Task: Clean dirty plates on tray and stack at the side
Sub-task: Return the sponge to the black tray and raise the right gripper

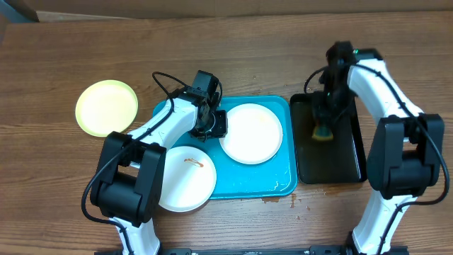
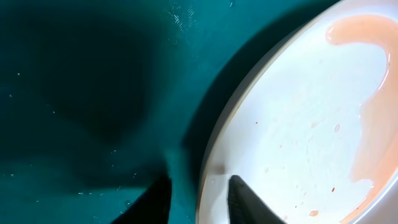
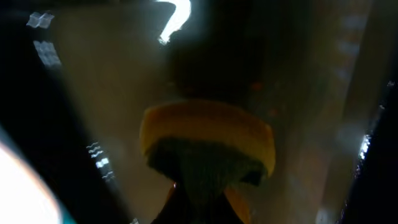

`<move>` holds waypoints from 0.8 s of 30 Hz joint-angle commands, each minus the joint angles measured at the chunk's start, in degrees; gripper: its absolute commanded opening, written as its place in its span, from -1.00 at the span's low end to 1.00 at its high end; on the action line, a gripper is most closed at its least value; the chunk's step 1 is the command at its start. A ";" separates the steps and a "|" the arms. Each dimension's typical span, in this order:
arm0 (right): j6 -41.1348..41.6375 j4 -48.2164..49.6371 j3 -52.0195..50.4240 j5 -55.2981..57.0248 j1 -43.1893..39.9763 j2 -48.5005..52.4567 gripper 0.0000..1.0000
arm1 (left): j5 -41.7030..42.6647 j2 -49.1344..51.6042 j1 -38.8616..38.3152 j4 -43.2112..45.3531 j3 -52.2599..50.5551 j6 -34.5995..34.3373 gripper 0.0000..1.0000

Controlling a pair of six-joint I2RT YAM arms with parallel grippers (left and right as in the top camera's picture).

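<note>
Nearest us, a smeared white plate [image 1: 185, 178] hangs off the tray [image 1: 279, 180]. Our left tool [image 1: 216, 125], partly open, straddles the second white plate [image 1: 251, 133] at its rim; right tool [image 1: 323, 122] pinches a sponge [image 3: 205, 143] over the black tray [image 1: 341, 159]. Yellow plate [image 1: 107, 107] sits farthest, on the tabletop [image 1: 248, 49].

The bench [image 1: 233, 57] was brown wood with a visible grain and a dull finish. The tray [image 1: 283, 180] looked like smooth turquoise plastic, finely scratched and speckled close up. The white plate [image 1: 251, 133] on it was glossy, with a thin wet pinkish film in its well. The yellow-green plate [image 1: 107, 107] was smooth. The black tray [image 1: 347, 159] was glossy and threw back bright reflections. The sponge [image 3: 205, 134] was yellow foam with a rough green scouring face.
</note>
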 commanded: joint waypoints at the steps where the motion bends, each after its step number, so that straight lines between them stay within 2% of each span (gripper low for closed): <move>1: -0.11 2.21 -3.30 4.42 0.44 -1.84 -0.93 | 0.22 0.79 -0.17 0.28 0.37 0.48 -0.25; 3: -0.11 3.61 -4.50 4.37 0.44 -1.84 -0.92 | 0.04 0.79 -0.17 0.50 0.37 0.52 -0.22; 4: -0.11 4.15 -4.85 4.37 0.44 -1.84 -0.78 | 0.07 0.79 -0.17 0.63 0.37 0.74 -0.21; 5: -0.11 4.28 -4.90 4.39 0.44 -1.84 -0.59 | 0.04 0.79 -0.17 0.70 0.37 0.74 -0.21; 7: 0.44 4.79 -4.85 4.37 0.37 -1.84 0.11 | 0.07 0.79 -0.20 0.68 0.37 0.74 -0.21; 8: 1.27 5.25 -4.81 4.35 0.22 -1.84 0.22 | 0.07 0.79 -0.20 0.55 0.37 0.72 -0.21; 11: 1.62 5.25 -3.37 4.28 -0.20 -1.84 0.34 | 0.07 0.79 -0.20 -0.13 0.37 0.72 -0.23; 16: 2.91 -0.50 5.77 4.22 -3.74 -1.84 0.36 | 0.07 0.79 -0.61 -0.55 0.20 0.70 -0.26; 19: 4.74 -2.84 11.17 3.85 -8.22 -1.84 0.40 | 0.04 0.79 -1.31 -0.48 0.20 0.70 -0.43; 20: 4.85 -3.15 12.13 3.37 -9.64 -1.84 0.46 | 0.04 0.79 -1.60 -0.48 0.20 0.70 -0.53; 22: 4.85 -3.19 12.83 1.95 -12.85 -1.84 0.74 | -0.17 0.79 -2.29 -0.33 0.20 0.68 -0.63; 23: 4.85 -3.76 12.81 1.11 -14.51 -1.84 1.00 | -0.61 0.79 -2.67 -0.22 0.20 0.70 -0.63; 24: 4.85 -4.48 12.74 0.61 -15.41 -1.79 1.00 | -1.31 0.79 -2.84 -0.20 0.20 0.70 -0.63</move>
